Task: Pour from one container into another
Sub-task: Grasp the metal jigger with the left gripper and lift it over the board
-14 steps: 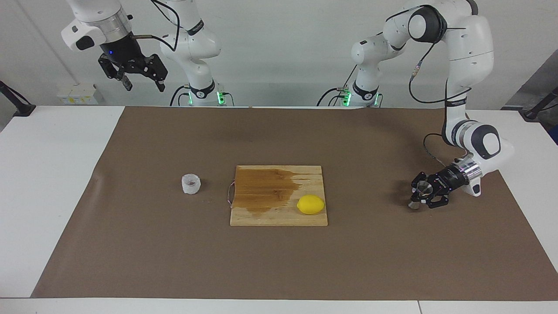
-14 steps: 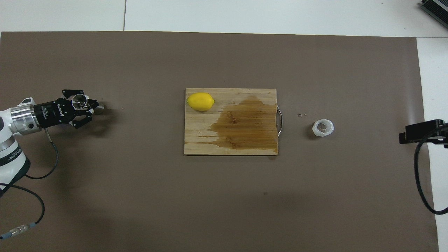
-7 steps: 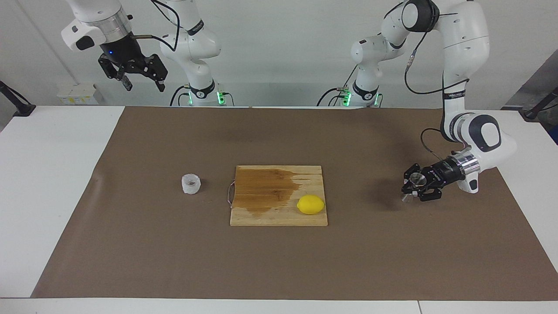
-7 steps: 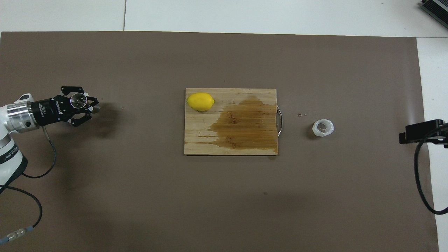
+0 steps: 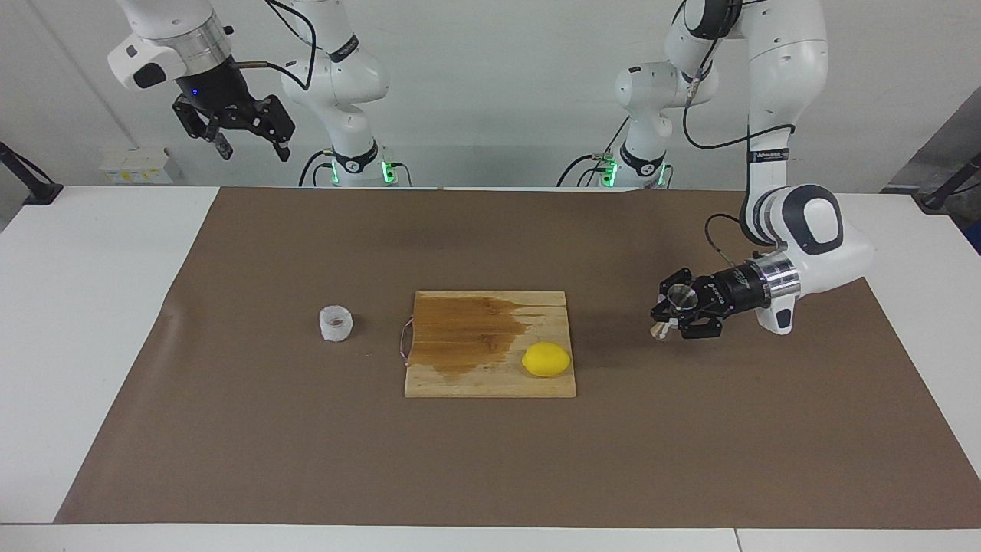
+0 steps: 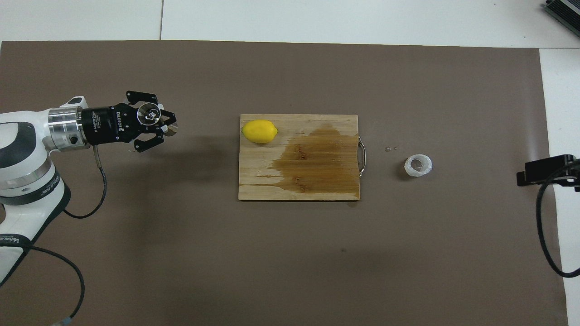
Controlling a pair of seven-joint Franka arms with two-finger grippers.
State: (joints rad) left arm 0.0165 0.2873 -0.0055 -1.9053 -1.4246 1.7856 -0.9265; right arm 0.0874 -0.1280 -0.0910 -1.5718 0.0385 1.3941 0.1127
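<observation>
A matt brown paper sheet (image 5: 306, 460) covers most of a smooth white table (image 5: 84, 307). On it lies a wooden cutting board (image 5: 460, 379) with visible grain, pale where dry and darkened by a wide wet-looking stain, with a thin metal handle (image 6: 362, 156) at one end. A lemon (image 5: 546, 359) on the board has a slightly glossy yellow skin. The cup (image 5: 336, 323) is translucent white plastic. The jigger (image 5: 674, 305) is shiny polished metal, held in the left gripper (image 5: 665, 316) of matt black plastic.

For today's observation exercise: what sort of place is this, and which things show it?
Probably a robotics lab staged as a kitchen bench: brown paper table cover, a cutting board carrying a lemon, and the left claw gripping a jigger.
</observation>
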